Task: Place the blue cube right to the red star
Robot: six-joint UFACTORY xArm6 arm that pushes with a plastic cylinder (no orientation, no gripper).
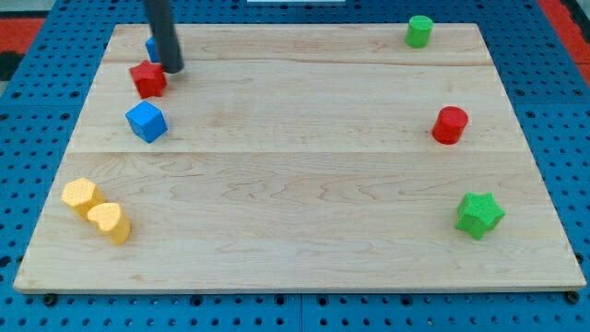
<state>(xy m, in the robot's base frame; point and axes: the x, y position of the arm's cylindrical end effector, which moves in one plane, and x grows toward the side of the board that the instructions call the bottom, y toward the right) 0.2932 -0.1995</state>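
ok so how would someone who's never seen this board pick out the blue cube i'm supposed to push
Start at the wooden board's upper-left corner in the view, where the dark rod's tip is. Just left of the tip sits the red star-shaped block; the blue cube lies directly below that star. Another blue block peeks from behind the rod, but the cube is fully visible, standing apart.

pale wooden board on blue perforated surface.

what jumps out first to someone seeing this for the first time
The dark rod at the view's top left, my tip moving just right of the red star, with the blue cube just below them. Next, the bright green star alone at the bottom right.
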